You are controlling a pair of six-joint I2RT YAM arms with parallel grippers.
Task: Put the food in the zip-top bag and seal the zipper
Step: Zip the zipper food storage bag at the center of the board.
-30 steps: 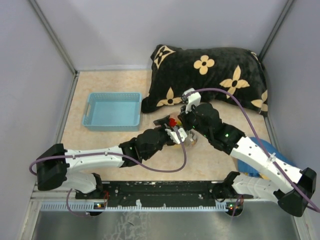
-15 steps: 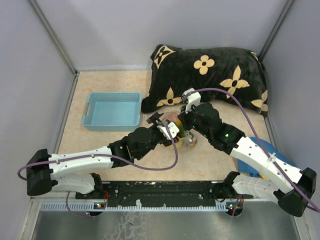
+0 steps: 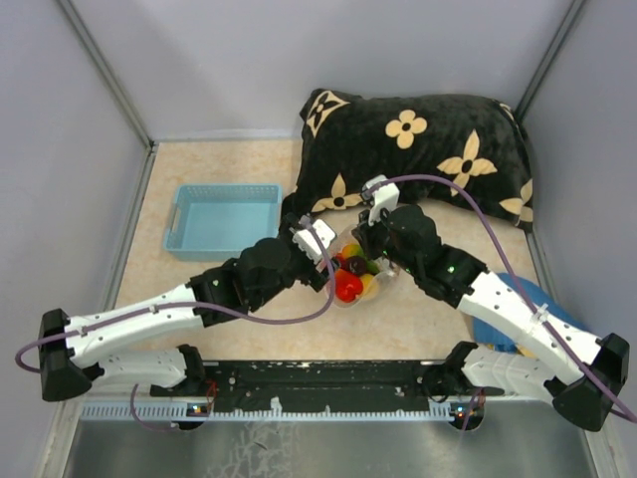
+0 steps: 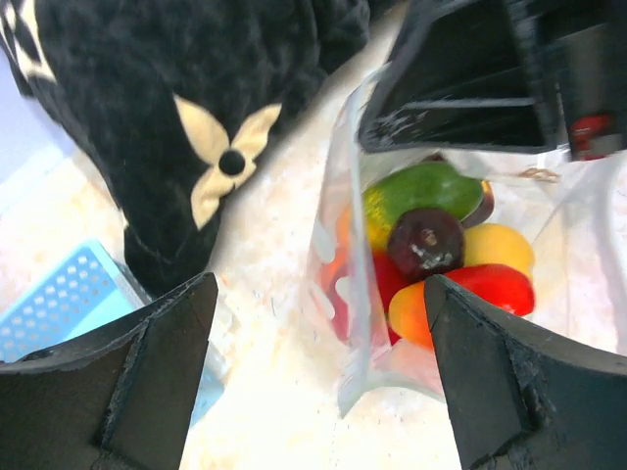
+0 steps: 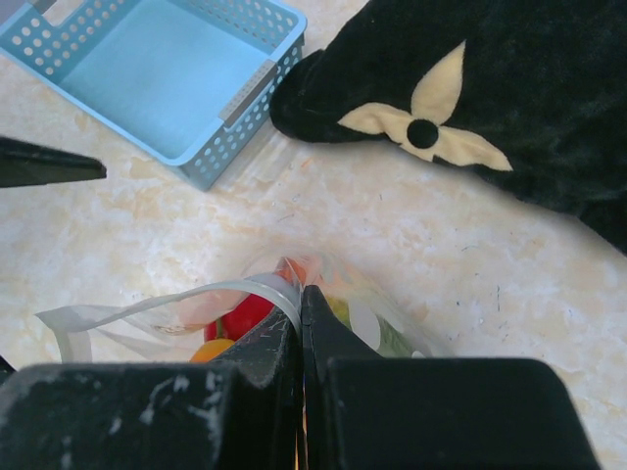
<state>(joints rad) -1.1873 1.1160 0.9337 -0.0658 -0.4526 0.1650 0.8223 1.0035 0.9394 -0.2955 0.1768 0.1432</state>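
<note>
Trouble was judged most likely to begin at the left. The left end effector (image 4: 319, 294) was held with its fingers wide apart and nothing clamped, and the left edge of the zip-top bag (image 4: 355, 328) lay just ahead of the gap. If those fingers were closed on the bag's wall instead of the zipper (image 5: 220, 294), the film would probably only be crumpled and the strip left unpressed.

The bag rested on the tabletop (image 3: 408, 324) between the two end effectors. The food (image 4: 431, 240) was seen inside it, with green, dark brown, yellow, orange and red pieces heaped together. No loose piece could be made out outside it. Because the heap sat close to the mouth, which appeared unsealed, the strip might be kept from meeting. A piece might also be squeezed out if pressure were applied over it.

The right end effector (image 5: 301, 299) was pinched together on the bag's rim. A single pinch on thin, slippery film was judged fragile, and a slip or a sharp pull there could tip the bag and roll the food out.

For room, the light blue basket (image 3: 224, 221) stood well apart at the left, with bare tabletop between it and the bag. The near side, toward the arm bases, was also bare. The black flowered pillow (image 3: 418, 149) lay just behind the bag, so little room was left on the far side. A blue item (image 3: 490, 334) was partly hidden under the right arm.
</note>
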